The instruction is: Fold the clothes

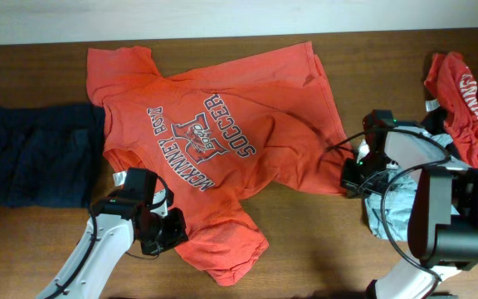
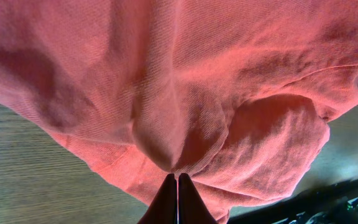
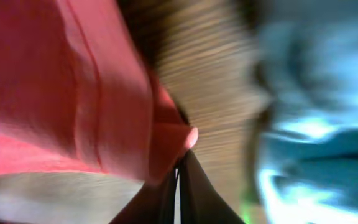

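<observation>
While the orange-red T-shirt [image 1: 222, 133] lies spread print-up across the middle of the wooden table [image 1: 305, 249], the left gripper [image 2: 177, 182] is pinched tight on a bunch of its cloth at the near left. The right gripper [image 3: 180, 165] is closed on its right-hand edge. A navy garment [image 1: 36, 158] lies at the left. A red tee [image 1: 463, 95] and a pale grey-blue garment [image 1: 392, 208] lie at the right.
</observation>
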Robot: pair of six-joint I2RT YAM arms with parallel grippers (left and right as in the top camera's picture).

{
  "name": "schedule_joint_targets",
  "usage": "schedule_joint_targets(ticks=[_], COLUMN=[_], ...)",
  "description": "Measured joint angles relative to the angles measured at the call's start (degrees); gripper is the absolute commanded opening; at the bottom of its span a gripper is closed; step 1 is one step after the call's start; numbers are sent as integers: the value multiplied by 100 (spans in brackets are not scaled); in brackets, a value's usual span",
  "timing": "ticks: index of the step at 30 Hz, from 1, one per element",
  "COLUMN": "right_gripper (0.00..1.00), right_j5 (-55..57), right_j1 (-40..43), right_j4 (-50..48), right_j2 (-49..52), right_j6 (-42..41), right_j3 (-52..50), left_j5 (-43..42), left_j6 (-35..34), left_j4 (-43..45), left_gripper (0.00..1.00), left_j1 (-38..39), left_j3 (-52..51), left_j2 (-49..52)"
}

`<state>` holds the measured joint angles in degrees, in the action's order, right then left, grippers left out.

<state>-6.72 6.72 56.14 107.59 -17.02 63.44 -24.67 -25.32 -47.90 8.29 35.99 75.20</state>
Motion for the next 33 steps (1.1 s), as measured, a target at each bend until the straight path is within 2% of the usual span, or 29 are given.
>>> schedule_joint_targets(ticks=[12, 16, 22, 24, 33], right_gripper=[4, 4, 4, 4, 4], right_j5=[1351, 1493, 1541, 1554, 1550], right_j1=[1003, 1106, 1043, 1021, 1005], right_j4=[-4, 160, 212, 216, 243], right_j2=[44, 44, 44, 44, 44], right_j6=[-168, -221, -232, -229, -232], right_j3=[647, 1058, 1266, 1266, 1266], left_j5=[0, 0, 0, 2, -205], left_j6=[0, 0, -81, -177, -623], left_j4=[0, 0, 57, 57, -173], left_gripper=[5, 11, 40, 46, 44], left_j1=[0, 0, 2, 42, 728], left_j3=[0, 0, 0, 0, 0], left_j2=[0, 0, 0, 0, 400])
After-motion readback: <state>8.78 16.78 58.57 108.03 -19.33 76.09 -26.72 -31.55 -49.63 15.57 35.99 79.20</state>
